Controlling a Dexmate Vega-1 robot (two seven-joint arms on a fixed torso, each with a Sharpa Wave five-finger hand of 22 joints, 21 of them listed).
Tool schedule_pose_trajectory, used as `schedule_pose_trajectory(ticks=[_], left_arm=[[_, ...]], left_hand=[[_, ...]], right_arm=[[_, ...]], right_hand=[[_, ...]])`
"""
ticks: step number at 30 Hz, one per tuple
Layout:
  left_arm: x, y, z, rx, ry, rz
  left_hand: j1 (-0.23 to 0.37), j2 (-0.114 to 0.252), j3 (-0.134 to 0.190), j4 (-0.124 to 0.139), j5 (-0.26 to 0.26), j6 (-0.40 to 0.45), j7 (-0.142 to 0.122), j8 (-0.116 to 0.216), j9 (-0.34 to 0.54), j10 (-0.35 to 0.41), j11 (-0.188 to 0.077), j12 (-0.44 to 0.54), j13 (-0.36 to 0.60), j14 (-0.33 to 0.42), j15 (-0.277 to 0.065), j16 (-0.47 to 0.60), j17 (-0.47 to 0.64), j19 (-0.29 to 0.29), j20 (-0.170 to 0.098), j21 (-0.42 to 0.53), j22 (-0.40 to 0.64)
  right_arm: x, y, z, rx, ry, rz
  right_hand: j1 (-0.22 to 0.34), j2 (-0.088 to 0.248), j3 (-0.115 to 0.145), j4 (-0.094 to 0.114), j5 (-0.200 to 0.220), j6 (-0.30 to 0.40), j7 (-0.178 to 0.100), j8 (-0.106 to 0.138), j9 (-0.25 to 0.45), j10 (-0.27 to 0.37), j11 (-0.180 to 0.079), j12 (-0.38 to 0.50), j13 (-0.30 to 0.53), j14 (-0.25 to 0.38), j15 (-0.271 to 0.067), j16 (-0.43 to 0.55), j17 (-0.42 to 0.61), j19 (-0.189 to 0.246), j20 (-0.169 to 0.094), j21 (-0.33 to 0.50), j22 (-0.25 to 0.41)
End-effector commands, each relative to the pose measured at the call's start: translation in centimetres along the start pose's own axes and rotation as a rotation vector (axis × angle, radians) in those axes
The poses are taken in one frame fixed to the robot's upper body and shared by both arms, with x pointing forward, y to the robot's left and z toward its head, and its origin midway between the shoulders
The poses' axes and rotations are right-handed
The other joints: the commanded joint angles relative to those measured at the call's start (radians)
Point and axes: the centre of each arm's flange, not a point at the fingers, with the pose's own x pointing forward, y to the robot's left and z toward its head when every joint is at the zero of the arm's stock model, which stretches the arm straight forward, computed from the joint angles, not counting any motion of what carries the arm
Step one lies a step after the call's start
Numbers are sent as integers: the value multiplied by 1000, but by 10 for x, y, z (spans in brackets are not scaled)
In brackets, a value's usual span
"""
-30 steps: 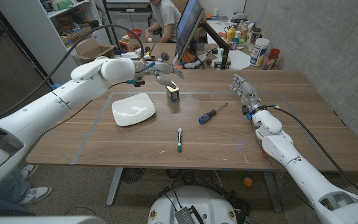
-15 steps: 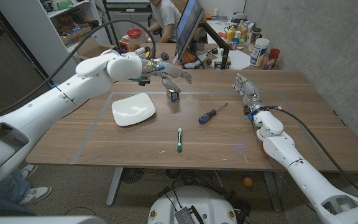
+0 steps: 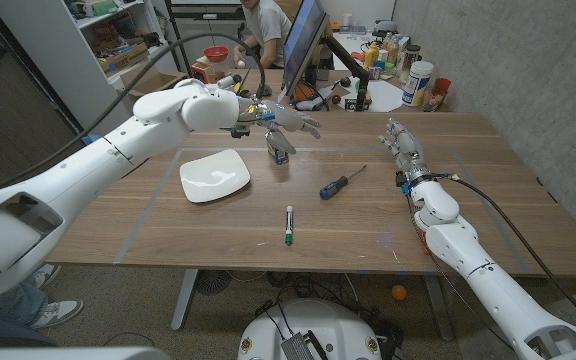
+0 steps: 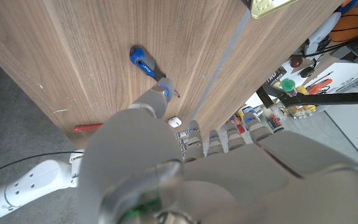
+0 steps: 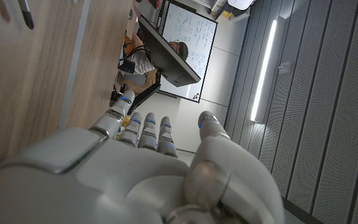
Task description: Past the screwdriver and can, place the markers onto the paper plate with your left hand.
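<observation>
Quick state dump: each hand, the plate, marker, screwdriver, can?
left hand: fingers spread, above the can, holding nothing
right hand: fingers extended, holding nothing
paper plate: empty
marker: capped, lying on table
screwdriver: lying on table
can: upright

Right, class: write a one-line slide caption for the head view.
Left hand hovers above the can, with paper plate, screwdriver and green-capped marker on the wooden table.
</observation>
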Motion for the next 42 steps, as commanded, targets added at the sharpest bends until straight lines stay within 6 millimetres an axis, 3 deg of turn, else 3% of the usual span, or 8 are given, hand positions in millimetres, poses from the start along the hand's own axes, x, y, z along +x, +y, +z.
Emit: schedule_pose_trajectory(ticks=[1, 17, 42], left_arm=[[12, -3, 20, 122, -61, -66], [3, -16, 50, 165, -143, -172], [18, -47, 79, 328, -178, -191]], left_hand=[[31, -8, -9, 3, -5, -34, -10, -2, 7, -36, 1, -3, 3, -29, 7, -2, 6, -10, 14, 1, 5], [46, -23, -28, 11, -10, -30, -2, 16, 13, -53, 5, 8, 5, -50, 19, 2, 7, -35, 19, -3, 6], [57, -10, -40, 18, -7, -29, 13, 24, 18, -64, 26, 14, 6, -78, 42, 0, 8, -54, 29, -3, 8]], right_arm=[[-8, -2, 6, 10, -21, -37], [0, -3, 8, 12, -14, -40], [3, -9, 11, 15, -35, -74]], right_hand=[[9, 0, -1, -2, 5, -1, 0, 9, 3, 3, 5, 4, 2, -1, 11, 1, 2, -2, 2, 2, 3], [9, -4, -4, -4, 5, 2, 2, 11, 3, 4, 6, 5, 2, 1, 12, 2, 2, -1, 4, 2, 3], [9, -6, -6, -6, 6, 3, 0, 12, 3, 5, 4, 6, 3, 2, 11, 2, 1, -2, 5, 2, 3]])
